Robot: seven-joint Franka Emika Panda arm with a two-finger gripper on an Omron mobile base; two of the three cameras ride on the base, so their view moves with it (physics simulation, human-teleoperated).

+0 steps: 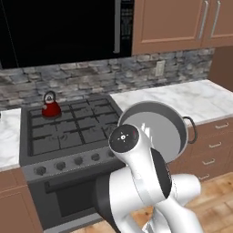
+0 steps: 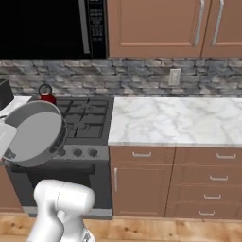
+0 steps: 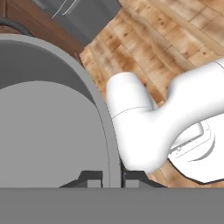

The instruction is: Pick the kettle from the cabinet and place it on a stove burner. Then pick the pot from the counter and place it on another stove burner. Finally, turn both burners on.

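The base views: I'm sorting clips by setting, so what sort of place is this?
A rendered home kitchen, it seems. A gas stove with black grates and front knobs stands against a stone backsplash, a white marble counter tops brown drawers, and brown wall cabinets hang above.

The kettle [image 1: 51,107] is sitting on the back left burner of the stove [image 1: 73,127], close to the stone wall behind. The counter [image 1: 182,100] is stretching away to the stove's right, above the drawers [image 2: 208,179]. The pot [image 1: 159,129] is hanging tilted in the air in front of the stove's right front corner, its rim pinched between the gripper [image 3: 113,177] fingers, wooden floor [image 3: 175,39] lying below it.
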